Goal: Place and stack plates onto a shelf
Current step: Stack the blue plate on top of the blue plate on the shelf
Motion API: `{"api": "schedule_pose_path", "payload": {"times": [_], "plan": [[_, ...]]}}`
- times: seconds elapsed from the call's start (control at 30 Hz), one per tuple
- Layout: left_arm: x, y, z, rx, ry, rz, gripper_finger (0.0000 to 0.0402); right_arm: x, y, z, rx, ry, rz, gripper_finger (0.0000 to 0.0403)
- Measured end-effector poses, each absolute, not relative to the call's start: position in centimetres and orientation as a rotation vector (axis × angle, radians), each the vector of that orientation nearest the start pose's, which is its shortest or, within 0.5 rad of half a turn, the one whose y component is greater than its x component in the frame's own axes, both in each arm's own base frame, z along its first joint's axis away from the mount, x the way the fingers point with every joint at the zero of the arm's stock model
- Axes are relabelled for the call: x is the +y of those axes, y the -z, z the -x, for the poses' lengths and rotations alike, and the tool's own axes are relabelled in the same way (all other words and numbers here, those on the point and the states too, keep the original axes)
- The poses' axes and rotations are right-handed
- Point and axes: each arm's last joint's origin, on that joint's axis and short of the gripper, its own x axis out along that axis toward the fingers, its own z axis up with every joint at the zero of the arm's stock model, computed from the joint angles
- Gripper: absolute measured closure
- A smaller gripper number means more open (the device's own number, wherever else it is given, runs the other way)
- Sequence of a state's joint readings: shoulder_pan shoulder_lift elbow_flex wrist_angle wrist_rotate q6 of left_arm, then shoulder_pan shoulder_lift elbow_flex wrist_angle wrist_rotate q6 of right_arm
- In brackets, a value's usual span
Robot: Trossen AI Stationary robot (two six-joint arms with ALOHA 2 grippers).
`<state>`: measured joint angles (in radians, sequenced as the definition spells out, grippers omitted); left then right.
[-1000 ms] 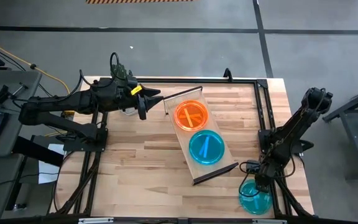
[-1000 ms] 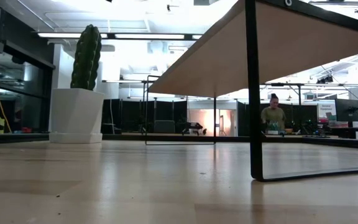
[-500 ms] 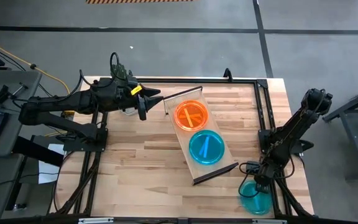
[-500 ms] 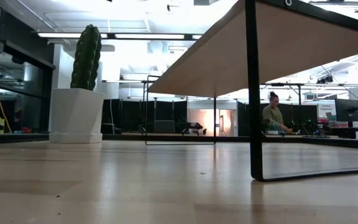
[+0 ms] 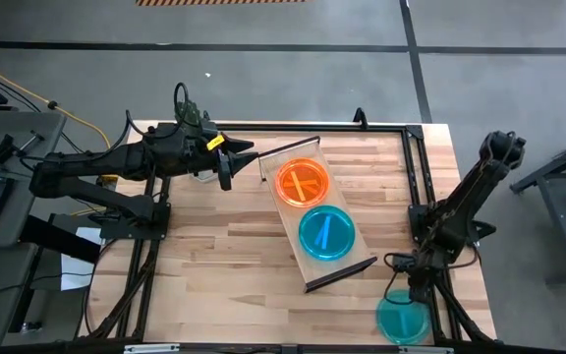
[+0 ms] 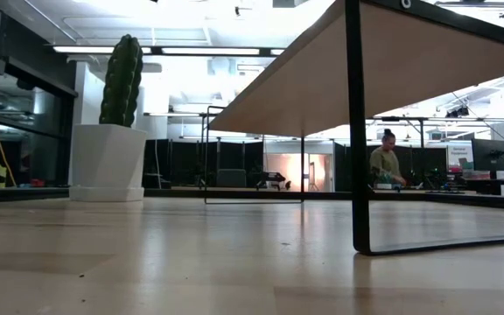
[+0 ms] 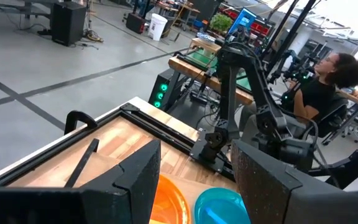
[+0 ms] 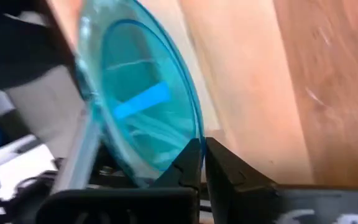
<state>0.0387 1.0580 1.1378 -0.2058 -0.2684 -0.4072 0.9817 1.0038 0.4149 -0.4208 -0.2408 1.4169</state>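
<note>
The shelf point(image 5: 312, 211) lies slantwise in the middle of the table. An orange plate point(image 5: 301, 182) and a teal plate point(image 5: 326, 234) rest flat on it. Another teal plate point(image 5: 403, 320) is near the table's near right corner, and my right gripper point(image 5: 409, 293) is shut on its far rim. My left gripper point(image 5: 226, 163) hovers open at the far left, off the shelf's far end, with nothing between its fingers point(image 7: 143, 180). My right gripper pinches the teal plate's rim point(image 8: 194, 134) between its two fingertips point(image 8: 219, 165). The fingers come from the far side, slanting down. In the right wrist view the plate stands tilted against the fingers. Whether its far side still rests on the table I cannot tell.
A dark metal frame point(image 5: 416, 167) runs along the table's far and right edges, close to my right arm. In the low view the shelf's underside point(image 6: 366, 79) and one dark leg point(image 6: 354, 131) fill the right half. A person point(image 7: 328, 81) sits beyond the table.
My right gripper has shifted a little toward the table's near edge, and the teal plate under it has moved slightly the same way. My left arm has kept still.
</note>
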Motion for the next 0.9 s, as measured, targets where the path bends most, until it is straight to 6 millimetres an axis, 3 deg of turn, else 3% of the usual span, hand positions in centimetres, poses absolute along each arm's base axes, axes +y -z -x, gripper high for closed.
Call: {"api": "schedule_pose_path", "payload": {"times": [0.33, 0.53, 0.9], "plan": [[1.6, -40.1, -22.4, 0.060, -0.328, 0.396, 0.0216, 12.7, -18.1, -8.0, 1.368, -0.232, -0.838, 0.0403], [1.6, -40.1, -22.4, 0.059, -0.328, 0.398, 0.0216, 11.9, -19.7, -7.4, 1.315, -0.361, -0.913, 0.0403], [1.6, -40.1, -22.4, 0.057, -0.331, 0.399, 0.0216, 10.8, -24.6, -7.0, 0.959, -0.629, -1.281, 0.0403]]}}
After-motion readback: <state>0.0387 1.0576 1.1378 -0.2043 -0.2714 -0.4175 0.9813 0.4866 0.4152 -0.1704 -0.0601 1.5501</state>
